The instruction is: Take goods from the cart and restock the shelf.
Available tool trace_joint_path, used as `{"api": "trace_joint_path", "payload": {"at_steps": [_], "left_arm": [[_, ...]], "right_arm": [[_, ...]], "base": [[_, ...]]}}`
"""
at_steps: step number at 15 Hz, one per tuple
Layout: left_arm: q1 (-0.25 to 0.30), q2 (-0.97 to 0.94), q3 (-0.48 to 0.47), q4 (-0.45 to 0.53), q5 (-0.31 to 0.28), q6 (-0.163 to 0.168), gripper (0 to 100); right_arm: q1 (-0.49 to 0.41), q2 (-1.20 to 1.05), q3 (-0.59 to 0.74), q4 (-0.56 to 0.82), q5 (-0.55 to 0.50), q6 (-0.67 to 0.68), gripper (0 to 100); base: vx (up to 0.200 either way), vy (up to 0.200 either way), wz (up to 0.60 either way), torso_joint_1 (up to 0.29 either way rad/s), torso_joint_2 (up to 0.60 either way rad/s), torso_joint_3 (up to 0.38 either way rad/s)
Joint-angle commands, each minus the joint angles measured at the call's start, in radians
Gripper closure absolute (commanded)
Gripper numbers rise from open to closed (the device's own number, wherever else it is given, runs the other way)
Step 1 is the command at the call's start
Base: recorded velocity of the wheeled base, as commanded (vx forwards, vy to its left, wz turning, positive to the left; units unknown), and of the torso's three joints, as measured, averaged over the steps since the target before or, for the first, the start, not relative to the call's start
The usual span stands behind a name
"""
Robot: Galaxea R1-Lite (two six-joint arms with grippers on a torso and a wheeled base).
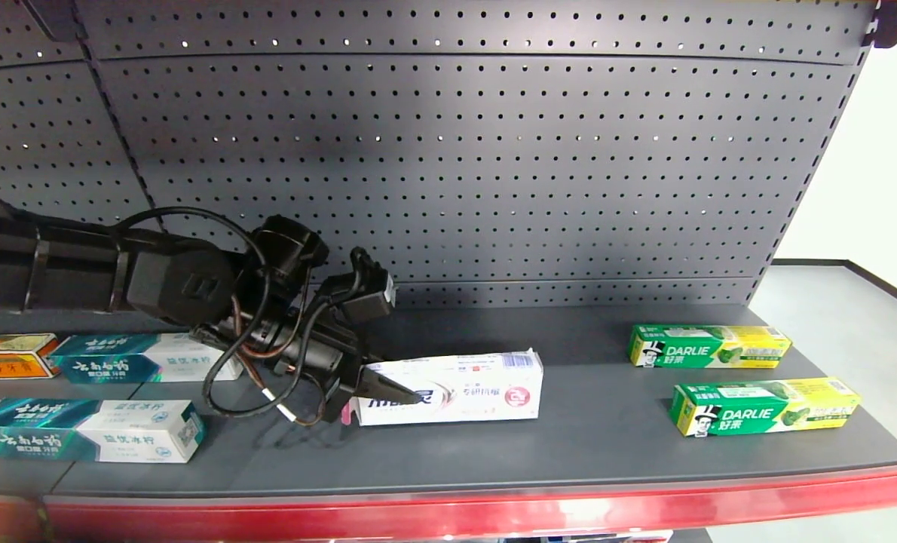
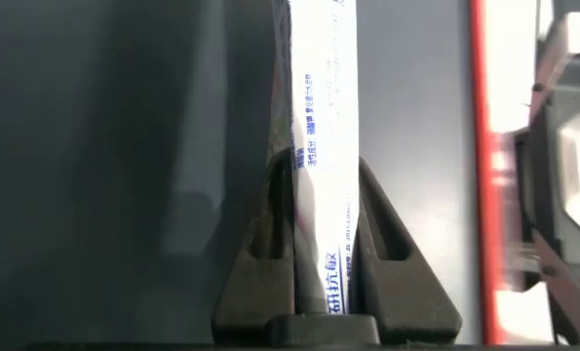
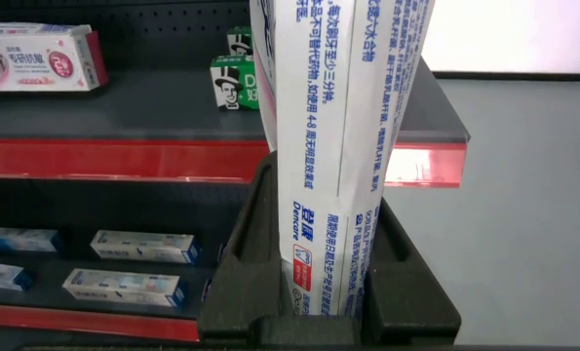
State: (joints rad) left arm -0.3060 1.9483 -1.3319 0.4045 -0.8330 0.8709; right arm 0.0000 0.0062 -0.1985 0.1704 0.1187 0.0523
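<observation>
1. Right gripper (image 3: 333, 283): pinched on a second white box (image 3: 343, 136) and held short of the shelf (image 1: 494, 452), out in front of its red front lip (image 1: 494, 504). Hold it there, clear of the work, until the step in hand is closed.
2. Front row of the shelf: a teal box (image 1: 90, 431) lies at the robot's left and a green box (image 1: 765, 407) at its right. The gap between them is the restock slot.
3. Left gripper (image 1: 387, 388): clamped on the left end of the white toothpaste box (image 1: 467, 388). The box lies lengthwise in that gap, apparently resting on its long edge on the deck. Judged step: move the box toward the front lip, then release. Confirm that the lower edge sits flat and parallel to the lip before spreading the fingers. Spread only enough to free the carton, or it may tip.
4. Retreat along the box's long axis, then upward. The rear teal box (image 1: 143, 358) lies just beside the wrist cables.
5. Pegboard back panel (image 1: 494, 188): the box being placed stands well apart from it.
</observation>
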Motion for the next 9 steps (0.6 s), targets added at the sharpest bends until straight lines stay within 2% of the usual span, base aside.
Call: {"api": "trace_joint_path", "payload": {"at_steps": [1,5,9], "left_arm": [[-0.016,-0.051,0.059,-0.023,0.002,-0.001,100],[-0.036,-0.083,0.203,-0.124,0.006,-0.003,100],[-0.036,-0.085,0.212,-0.134,0.006,-0.004,100]], "right_arm": [[0.000,0.000,-0.001,0.000,0.001,0.000,100],[0.000,0.000,0.001,0.000,0.002,0.000,100],[0.000,0.000,0.001,0.000,0.002,0.000,100]], "base": [[0.000,0.000,0.00,0.000,0.00,0.000],[0.000,0.000,0.00,0.000,0.00,0.000],[0.000,0.000,0.00,0.000,0.00,0.000]]}}
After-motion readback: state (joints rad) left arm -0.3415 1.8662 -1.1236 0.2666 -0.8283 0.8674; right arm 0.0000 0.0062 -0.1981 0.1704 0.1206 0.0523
